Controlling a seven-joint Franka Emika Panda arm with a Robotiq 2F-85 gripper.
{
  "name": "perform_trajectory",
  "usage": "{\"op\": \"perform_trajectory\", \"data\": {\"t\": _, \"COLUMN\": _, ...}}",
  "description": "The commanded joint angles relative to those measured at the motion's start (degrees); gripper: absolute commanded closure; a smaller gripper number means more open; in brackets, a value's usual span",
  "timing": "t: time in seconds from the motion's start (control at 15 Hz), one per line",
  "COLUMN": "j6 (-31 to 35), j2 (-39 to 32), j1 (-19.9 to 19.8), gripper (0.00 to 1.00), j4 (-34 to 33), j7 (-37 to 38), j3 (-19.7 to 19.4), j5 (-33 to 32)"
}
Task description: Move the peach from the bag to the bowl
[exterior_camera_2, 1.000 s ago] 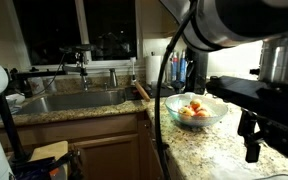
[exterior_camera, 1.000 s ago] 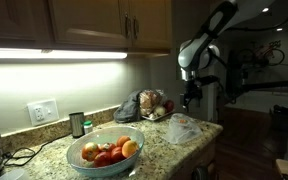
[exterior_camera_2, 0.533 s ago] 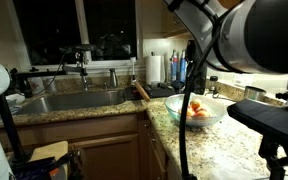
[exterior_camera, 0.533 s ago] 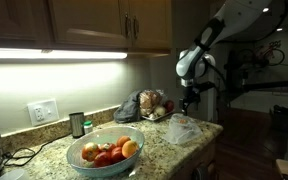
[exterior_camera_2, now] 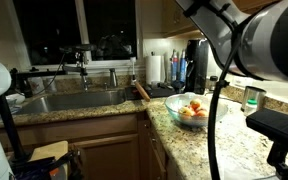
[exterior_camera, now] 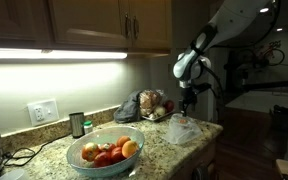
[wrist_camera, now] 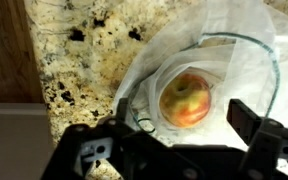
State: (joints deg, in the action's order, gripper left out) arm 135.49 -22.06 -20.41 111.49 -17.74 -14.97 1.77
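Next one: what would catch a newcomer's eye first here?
The round yellow-red peach inside the thin whitish see-through plastic bag, filling the wrist view. In an exterior view the open gripper hangs above that bag at the end of the speckled granite counter, and the wide pale blue-green bowl of fruit sits nearer the camera.

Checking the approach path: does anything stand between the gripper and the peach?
Only the thin whitish see-through plastic bag around the round orange-red peach; whether film covers it or its mouth faces the open gripper is unclear. Nothing else intervenes.
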Motion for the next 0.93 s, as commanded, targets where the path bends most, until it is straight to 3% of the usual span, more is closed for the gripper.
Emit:
{"op": "perform_trajectory", "data": {"t": 0.0, "j6": -3.0, "j2": -1.3, "j1": -2.6, "gripper": 0.0, "j4": -3.0, "j7": -4.3, "j3": 1.8, "j5": 1.2}}
{"op": "perform_trajectory", "data": {"t": 0.87, "j6": -2.0, "j2": -4.1, "j1": -1.2, "gripper": 0.0, "j4": -4.2, "j7": -1.7, "j3": 2.9, "j5": 0.1}}
